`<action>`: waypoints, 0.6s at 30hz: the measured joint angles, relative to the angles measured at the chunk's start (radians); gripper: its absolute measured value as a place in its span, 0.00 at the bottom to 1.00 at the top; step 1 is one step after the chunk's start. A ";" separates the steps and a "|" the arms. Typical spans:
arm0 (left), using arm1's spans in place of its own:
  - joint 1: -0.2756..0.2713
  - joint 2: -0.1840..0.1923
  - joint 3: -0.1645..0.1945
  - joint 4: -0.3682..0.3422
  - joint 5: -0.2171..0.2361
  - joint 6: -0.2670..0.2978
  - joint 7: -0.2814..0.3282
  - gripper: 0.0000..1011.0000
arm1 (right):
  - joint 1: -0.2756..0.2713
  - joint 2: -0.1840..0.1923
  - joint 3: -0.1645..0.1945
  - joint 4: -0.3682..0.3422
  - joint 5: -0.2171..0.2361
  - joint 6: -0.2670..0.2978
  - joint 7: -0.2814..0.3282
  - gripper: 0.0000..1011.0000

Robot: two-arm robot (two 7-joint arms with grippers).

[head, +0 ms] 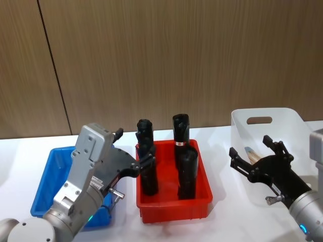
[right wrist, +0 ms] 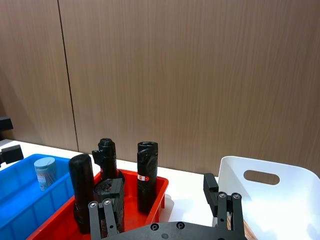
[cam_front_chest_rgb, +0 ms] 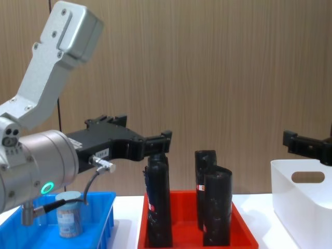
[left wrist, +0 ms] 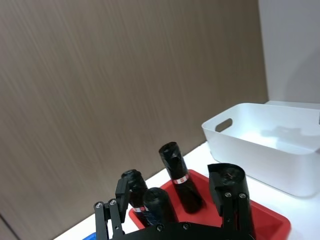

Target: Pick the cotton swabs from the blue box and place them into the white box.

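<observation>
Fingers of left gripper (head: 132,148) and right gripper (head: 249,144) are released; black rolls (head: 149,171) may be toppled when the cotton swabs (cam_front_chest_rgb: 69,220) are approached.

No legible text, red-and-white bands (head: 180,143) on the black rolls (head: 187,174) too small to read

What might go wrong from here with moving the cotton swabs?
The left gripper hangs open right by the black rolls in the red tray; swinging toward the cotton swabs in the blue box, it may topple one. The right gripper, open over the white box, might clip its rim when pulling away.
</observation>
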 joint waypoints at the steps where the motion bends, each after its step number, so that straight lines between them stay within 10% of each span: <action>1: 0.002 -0.003 0.003 -0.004 0.009 -0.002 0.020 0.99 | 0.000 0.000 0.000 0.000 0.000 0.000 0.000 0.99; 18: 0.013 -0.020 0.019 -0.025 0.056 -0.011 0.124 0.99 | 0.000 0.000 -0.001 -0.001 0.000 0.000 0.000 0.99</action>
